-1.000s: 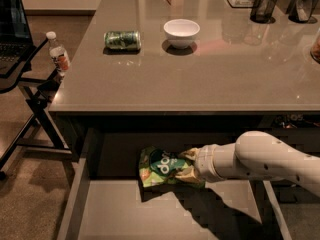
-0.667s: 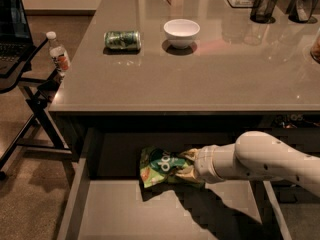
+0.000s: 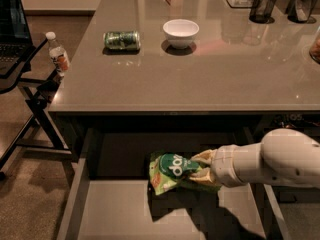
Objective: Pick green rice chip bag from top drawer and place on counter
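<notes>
- Green rice chip bag (image 3: 170,171) was in my grip over the rear half of the open top drawer (image 3: 125,209), just below the front edge of the counter (image 3: 200,79).
- Its long axis ran left to right, with the free end pointing left and sagging slightly and the logo facing up.
- My gripper (image 3: 201,166) was at the bag's right end, fingers (image 3: 202,157) pinched on it.
- A green can (image 3: 122,40) lay on its side on the counter near a white bowl (image 3: 180,31).

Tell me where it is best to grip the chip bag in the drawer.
Take the chip bag by its crinkled right edge, from the right: that edge faces the arm, and the gripper is closed there, above the drawer floor.
</notes>
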You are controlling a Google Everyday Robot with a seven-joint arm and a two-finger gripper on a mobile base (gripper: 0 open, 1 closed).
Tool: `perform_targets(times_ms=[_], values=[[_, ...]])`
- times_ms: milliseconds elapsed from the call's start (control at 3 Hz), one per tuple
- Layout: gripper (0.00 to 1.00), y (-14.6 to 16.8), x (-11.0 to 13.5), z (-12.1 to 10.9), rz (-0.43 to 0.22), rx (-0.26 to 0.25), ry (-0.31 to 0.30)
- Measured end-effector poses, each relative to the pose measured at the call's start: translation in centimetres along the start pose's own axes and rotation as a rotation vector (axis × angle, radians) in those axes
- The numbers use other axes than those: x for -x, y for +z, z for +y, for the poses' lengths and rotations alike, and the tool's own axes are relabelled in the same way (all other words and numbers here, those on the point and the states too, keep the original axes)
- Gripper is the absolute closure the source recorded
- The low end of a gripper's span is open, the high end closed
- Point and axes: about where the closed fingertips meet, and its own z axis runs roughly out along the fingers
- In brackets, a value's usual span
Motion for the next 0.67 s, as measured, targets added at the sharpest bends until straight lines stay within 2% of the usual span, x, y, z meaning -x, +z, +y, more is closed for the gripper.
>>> perform_targets(times_ms=[333,667], values=[[1.0,-4.6,1.6,-0.3,-0.029,-0.042,-0.043],[1.0,-9.0,5.3,-2.2,-0.05,-0.083,-0.117]])
